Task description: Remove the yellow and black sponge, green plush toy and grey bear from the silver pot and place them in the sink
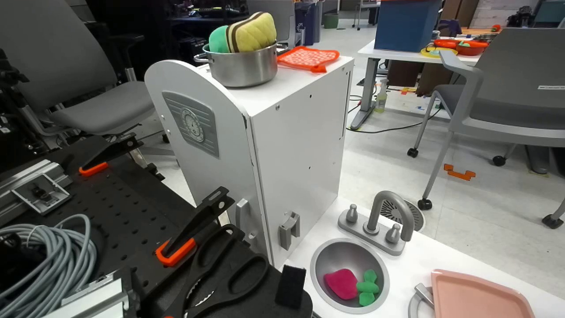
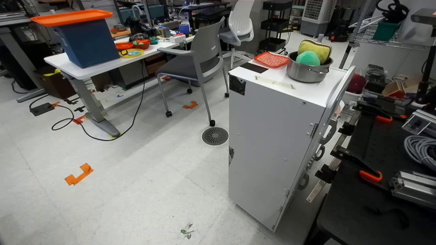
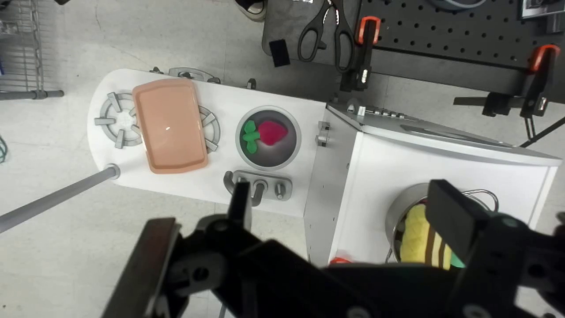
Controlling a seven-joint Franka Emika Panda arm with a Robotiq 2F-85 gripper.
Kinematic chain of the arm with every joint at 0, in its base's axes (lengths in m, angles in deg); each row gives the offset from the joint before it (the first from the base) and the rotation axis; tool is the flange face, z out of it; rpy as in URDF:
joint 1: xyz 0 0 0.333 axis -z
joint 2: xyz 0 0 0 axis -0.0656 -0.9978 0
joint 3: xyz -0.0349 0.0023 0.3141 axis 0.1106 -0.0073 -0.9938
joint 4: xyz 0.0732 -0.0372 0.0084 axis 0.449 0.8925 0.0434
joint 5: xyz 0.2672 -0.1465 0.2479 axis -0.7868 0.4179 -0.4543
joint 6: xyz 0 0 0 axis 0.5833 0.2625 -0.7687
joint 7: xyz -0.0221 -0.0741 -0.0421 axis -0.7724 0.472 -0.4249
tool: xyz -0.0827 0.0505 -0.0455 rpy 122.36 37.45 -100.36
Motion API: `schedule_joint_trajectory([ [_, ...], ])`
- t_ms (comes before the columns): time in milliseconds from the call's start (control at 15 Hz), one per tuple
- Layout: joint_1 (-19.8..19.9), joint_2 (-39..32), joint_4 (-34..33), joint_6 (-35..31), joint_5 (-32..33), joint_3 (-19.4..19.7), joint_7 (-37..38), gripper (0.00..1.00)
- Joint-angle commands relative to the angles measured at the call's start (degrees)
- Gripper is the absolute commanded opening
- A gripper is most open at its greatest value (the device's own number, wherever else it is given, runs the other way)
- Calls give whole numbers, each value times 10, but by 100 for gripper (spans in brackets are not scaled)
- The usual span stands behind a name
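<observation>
Wrist view: fingers [image 3: 457, 212] spread wide, part-hiding pot [image 3: 396, 210]; pink/grn toy [image 3: 272, 133] in sink [image 3: 279, 154], faucet [image 3: 260, 187] beside.

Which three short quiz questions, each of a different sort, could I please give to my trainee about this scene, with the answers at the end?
1. Multiple choice: What lies in the round sink?
A: black scissors
B: a green-leaved magenta toy
C: a salmon-pink tray

2. True or false: The yellow striped sponge and the green plush toy are both in the silver pot.

3. Fill in the blank: The gripper is ____ and holds nothing.

Key: 1 B; 2 true; 3 open.
</observation>
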Motion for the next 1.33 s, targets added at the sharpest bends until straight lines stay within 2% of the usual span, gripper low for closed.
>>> schedule_joint_trajectory([
  [0, 7, -1, -1, 1, -2, -6, -1, 100],
  [467, 5, -3, 0, -7, 1, -9, 0, 100],
  [867, -17, -26, -5, -44, 11, -57, 41, 100],
  [1000, -25, -31, -1, -69, 7, -71, 50, 100],
  [1267, -31, -31, 29, -186, -11, -84, 102, 100],
])
